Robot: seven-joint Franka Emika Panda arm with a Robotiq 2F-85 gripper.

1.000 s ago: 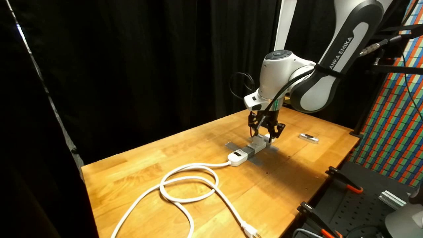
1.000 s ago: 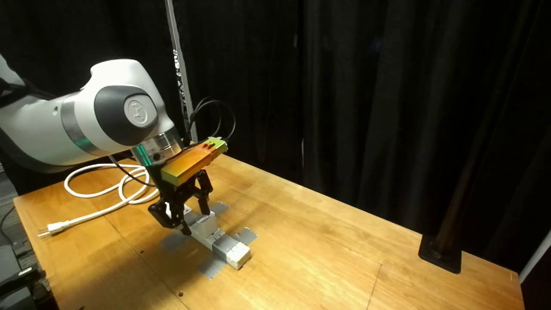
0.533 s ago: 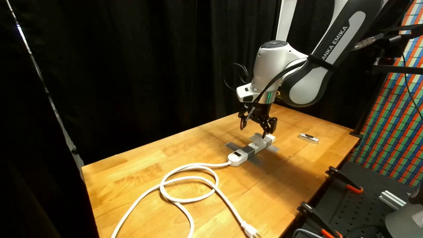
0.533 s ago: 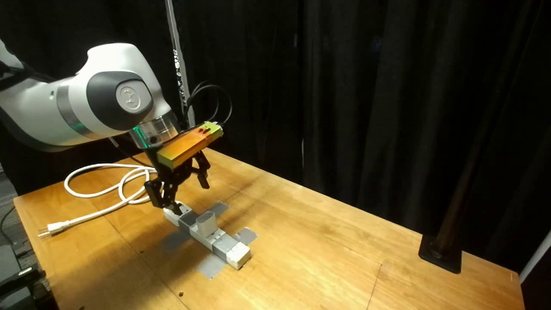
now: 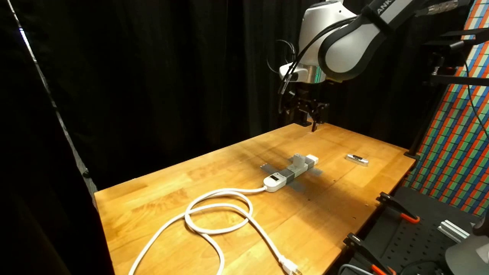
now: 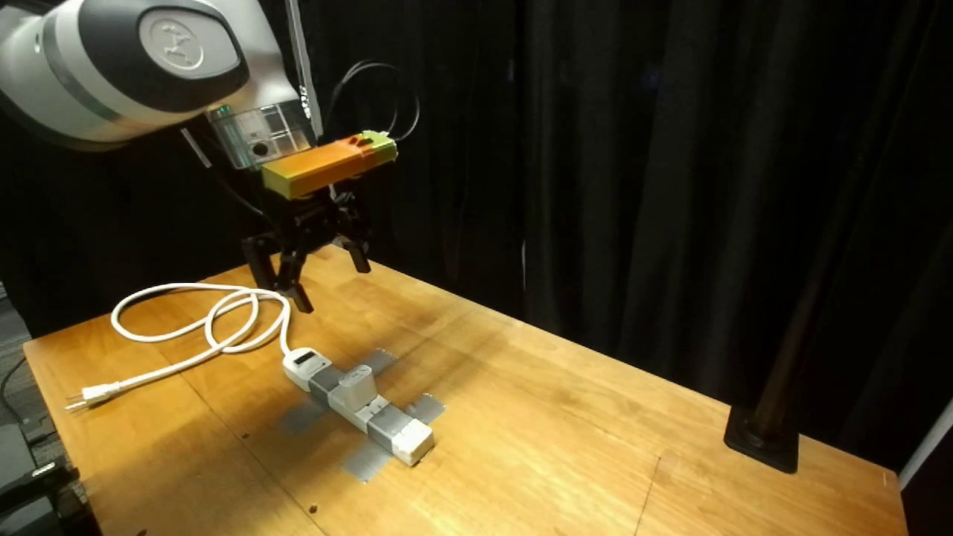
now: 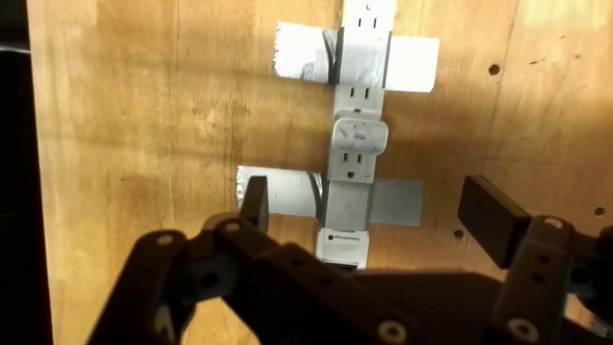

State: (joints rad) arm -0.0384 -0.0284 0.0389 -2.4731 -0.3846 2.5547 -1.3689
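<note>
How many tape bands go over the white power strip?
2: one band between the cord and the block, the other band beyond the block. None seem hidden.

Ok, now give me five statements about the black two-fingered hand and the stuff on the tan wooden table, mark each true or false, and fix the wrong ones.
1. The black two-fingered hand is open. True.
2. A pale rounded plastic adapter stands on the long white power strip. True.
3. The hand is gripping the adapter. False: it is clear of the adapter and holds nothing.
4. The power strip is free of tape. False: two bands of shiny grey tape cross it.
5. The thick white cord lies in loops on the tan wooden table. True.
</note>
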